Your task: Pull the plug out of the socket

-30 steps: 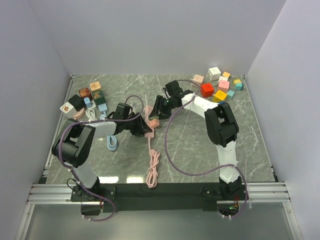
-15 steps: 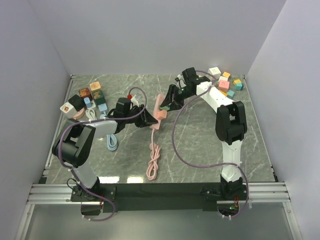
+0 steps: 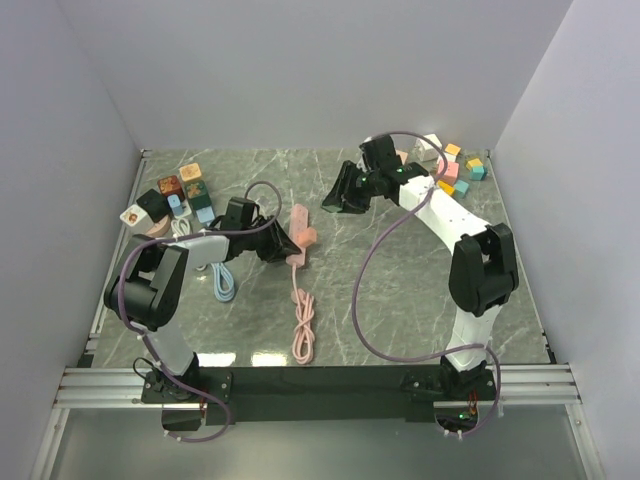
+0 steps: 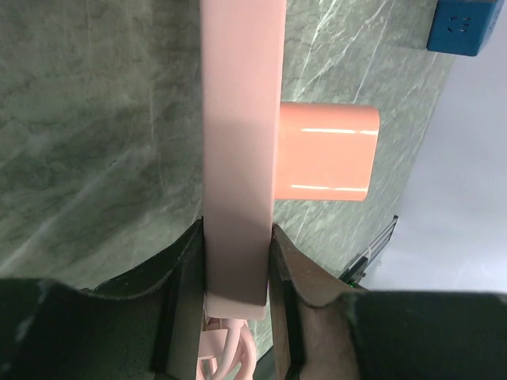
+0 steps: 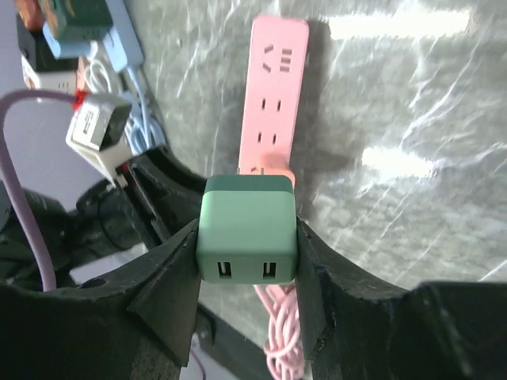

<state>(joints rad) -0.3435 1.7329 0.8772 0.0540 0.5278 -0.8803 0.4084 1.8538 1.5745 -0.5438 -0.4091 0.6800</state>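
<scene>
The pink power strip (image 3: 300,224) lies near mid-table, its cord (image 3: 303,325) coiled toward the front. My left gripper (image 3: 281,244) is shut on the strip's cord end; the left wrist view shows the strip edge-on (image 4: 238,119) between my fingers (image 4: 287,269). A salmon plug (image 4: 326,150) still sits in the strip. My right gripper (image 3: 337,197) is shut on a green two-port plug (image 5: 246,237) and holds it clear of the strip (image 5: 274,95), above the table.
Coloured cube adapters are piled at the back right (image 3: 445,170) and at the left (image 3: 175,195). A light blue cable (image 3: 225,283) lies by the left arm. White walls close in the table at both sides and the back.
My right gripper has drawn back and to the right with the green plug, which has come off the strip. The strip lifted and swung with the pull and now rests by the left gripper.
</scene>
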